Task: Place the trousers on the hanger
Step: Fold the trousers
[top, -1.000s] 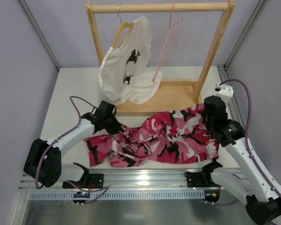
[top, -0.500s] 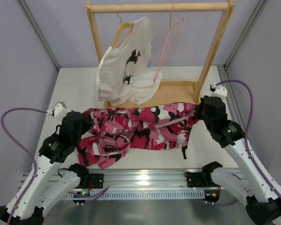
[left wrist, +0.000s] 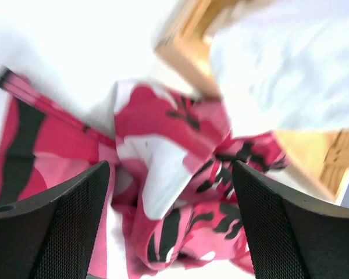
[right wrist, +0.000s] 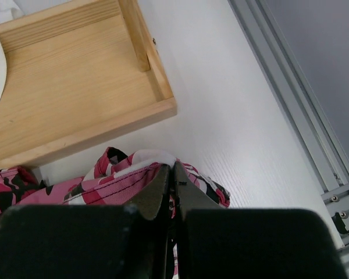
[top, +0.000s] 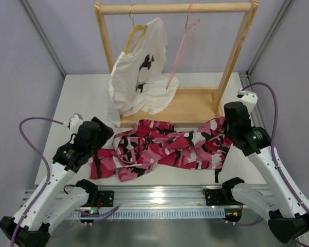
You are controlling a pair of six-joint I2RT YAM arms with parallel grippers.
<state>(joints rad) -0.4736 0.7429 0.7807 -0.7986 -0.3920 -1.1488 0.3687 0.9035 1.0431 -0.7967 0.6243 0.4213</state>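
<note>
Trousers are lying nine-to-three, right gripper pinching their three o'clock end, left gripper gaping empty at nine, hanger hanging at twelve

No readable text, label, brand or number is showing anywhere; the black print on the T-shirt, upper left, is forming no legible letters.
</note>
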